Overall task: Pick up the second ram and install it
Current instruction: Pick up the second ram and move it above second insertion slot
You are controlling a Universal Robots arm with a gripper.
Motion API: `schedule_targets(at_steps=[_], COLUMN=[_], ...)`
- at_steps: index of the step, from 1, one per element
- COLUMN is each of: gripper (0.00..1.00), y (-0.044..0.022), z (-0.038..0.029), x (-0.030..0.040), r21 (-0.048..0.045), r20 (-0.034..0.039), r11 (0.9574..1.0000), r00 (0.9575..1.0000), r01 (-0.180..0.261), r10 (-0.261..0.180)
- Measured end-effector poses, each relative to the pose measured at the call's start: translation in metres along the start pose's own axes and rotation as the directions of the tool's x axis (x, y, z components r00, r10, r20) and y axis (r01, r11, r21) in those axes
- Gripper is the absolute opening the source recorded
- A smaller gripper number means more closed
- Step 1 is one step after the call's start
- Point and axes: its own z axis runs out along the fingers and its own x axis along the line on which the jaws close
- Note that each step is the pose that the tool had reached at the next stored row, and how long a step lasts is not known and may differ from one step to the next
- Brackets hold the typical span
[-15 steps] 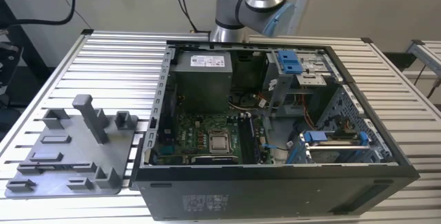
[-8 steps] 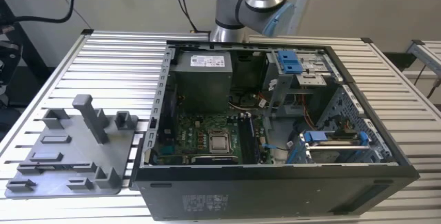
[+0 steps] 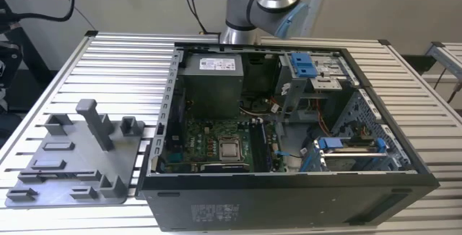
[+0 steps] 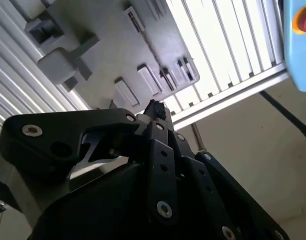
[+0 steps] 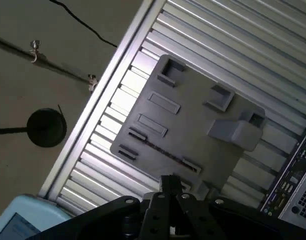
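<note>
The second ram (image 5: 166,153) shows as a thin dark strip standing on edge in a slot of the grey fixture plate (image 5: 192,130), between two small clips. The same strip (image 4: 155,55) appears in the second wrist view. My gripper (image 5: 170,186) hangs well above the plate's near edge, apart from the ram, its black fingers (image 4: 155,109) pressed together with nothing between them. In the exterior view the fixture plate (image 3: 72,159) lies at the left, beside the open computer case (image 3: 289,137). The arm (image 3: 263,2) rises behind the case.
The motherboard (image 3: 216,143) lies on the case floor with blue drive brackets (image 3: 347,145) to its right. A tall grey post (image 3: 92,121) and lower blocks stand on the fixture plate. The ribbed aluminium table (image 3: 123,72) ends close to the plate (image 5: 83,145).
</note>
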Motion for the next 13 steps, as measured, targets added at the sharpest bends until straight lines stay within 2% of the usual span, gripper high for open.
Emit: schedule_targets(at_steps=[4, 7, 10, 13], gripper=[0.11, 0.11, 0.11, 0.11], y=[0.0, 0.0, 0.0, 0.0], z=[0.0, 0.0, 0.0, 0.0], x=[0.0, 0.0, 0.0, 0.0], r21=[0.002, 0.0035, 0.0047, 0.0056], r20=[-0.0029, -0.0051, -0.0073, -0.0095], r11=[0.9987, 0.996, 0.9919, 0.9861], r00=[0.9987, 0.996, 0.9919, 0.9861], r01=[0.051, 0.09, 0.127, 0.166], r10=[-0.051, -0.09, -0.127, -0.166])
